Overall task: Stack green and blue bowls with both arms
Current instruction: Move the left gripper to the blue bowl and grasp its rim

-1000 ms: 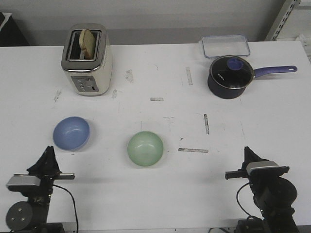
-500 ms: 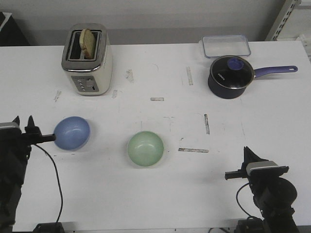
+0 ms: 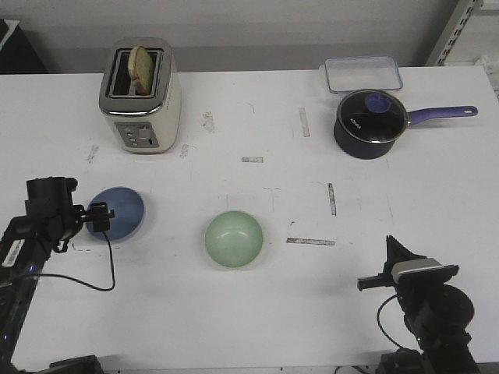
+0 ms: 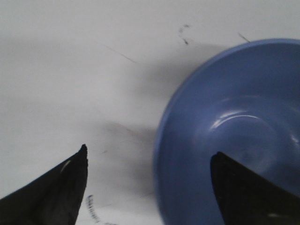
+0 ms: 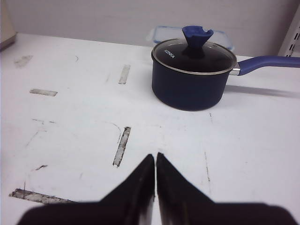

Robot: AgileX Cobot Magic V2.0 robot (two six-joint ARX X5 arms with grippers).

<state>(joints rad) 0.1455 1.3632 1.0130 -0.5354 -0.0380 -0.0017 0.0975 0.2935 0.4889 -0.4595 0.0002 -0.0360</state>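
The blue bowl (image 3: 117, 213) sits toward the left edge of the table (image 3: 257, 117), with the green bowl (image 3: 233, 238) well apart nearer the middle. I have the left gripper (image 4: 149, 185) spread wide across the blue bowl's rim, one finger inside and the other over bare table outside. I'd settle lower so the rim wall sits deep between the fingers before pinching, then lift straight up to avoid tipping it. My right gripper (image 5: 155, 173) is pressed closed on nothing near the front right corner, facing the saucepan (image 5: 193, 75).
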